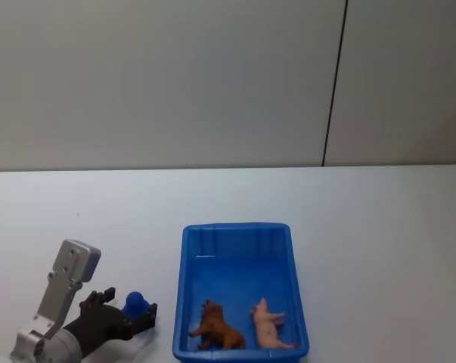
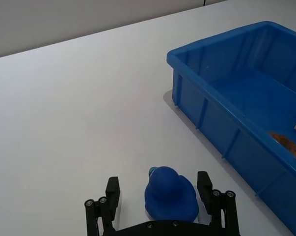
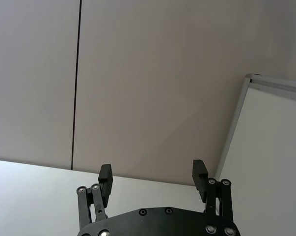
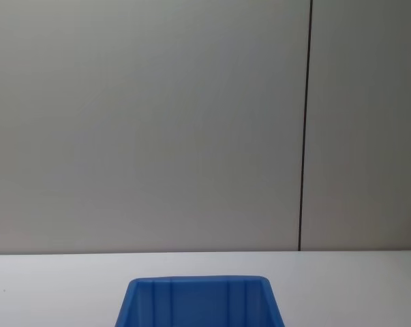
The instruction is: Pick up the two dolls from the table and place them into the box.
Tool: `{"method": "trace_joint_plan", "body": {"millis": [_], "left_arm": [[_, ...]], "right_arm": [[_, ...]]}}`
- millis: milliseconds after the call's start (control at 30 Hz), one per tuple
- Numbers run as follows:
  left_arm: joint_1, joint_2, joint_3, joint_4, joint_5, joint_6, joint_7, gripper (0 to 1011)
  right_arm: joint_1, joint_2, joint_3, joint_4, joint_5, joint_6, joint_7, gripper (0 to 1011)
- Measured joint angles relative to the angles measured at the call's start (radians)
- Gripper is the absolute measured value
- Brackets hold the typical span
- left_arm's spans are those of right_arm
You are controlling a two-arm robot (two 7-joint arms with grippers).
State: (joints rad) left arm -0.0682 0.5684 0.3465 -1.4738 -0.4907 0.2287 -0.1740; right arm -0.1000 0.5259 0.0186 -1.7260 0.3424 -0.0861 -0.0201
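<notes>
Two dolls in the box: a brown animal figure point(image 1: 216, 325) and a pink pig figure point(image 1: 269, 327), lying side by side at the near end of the bin floor, not touching.
Third toy: one dark blue rounded duck-like figure point(image 2: 170, 193) with a small lighter blue spot on its head, resting on the table point(image 1: 364, 227) just left of the box.
Box point(image 1: 190, 287): one bright blue rectangular bin with a thick rim and ribbed walls, near the table's front edge; its far wall shows in the chest view point(image 4: 198, 300).
Left gripper point(image 2: 161, 194): low over the table beside the box, its black fingers point(image 2: 112, 191) spread on either side of the blue figure, with gaps showing on both sides, not clamping it.
Right gripper point(image 3: 151, 177): raised and facing the wall, fingers point(image 3: 105, 177) spread wide with nothing between them.
Table: plain pale white-grey, wide.
</notes>
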Motion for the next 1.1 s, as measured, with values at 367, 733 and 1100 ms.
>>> {"method": "trace_joint_plan", "body": {"millis": [367,733,1100], "left_arm": [[-0.034,-0.021,0.003,0.068,0.011,0.002,-0.068,1001],[-0.044,-0.027,0.002,0.09,0.013,0.013,-0.098,1000],[-0.048,-0.029,0.002,0.099,0.013,0.019,-0.109,919]], "right_arm": [[-0.001,0.001,0.001,0.0,0.0,-0.001,-0.001,1001],[-0.001,0.001,0.001,0.0,0.0,-0.001,-0.001,1001],[-0.001,0.001,0.001,0.0,0.0,-0.001,-0.001,1001]]}}
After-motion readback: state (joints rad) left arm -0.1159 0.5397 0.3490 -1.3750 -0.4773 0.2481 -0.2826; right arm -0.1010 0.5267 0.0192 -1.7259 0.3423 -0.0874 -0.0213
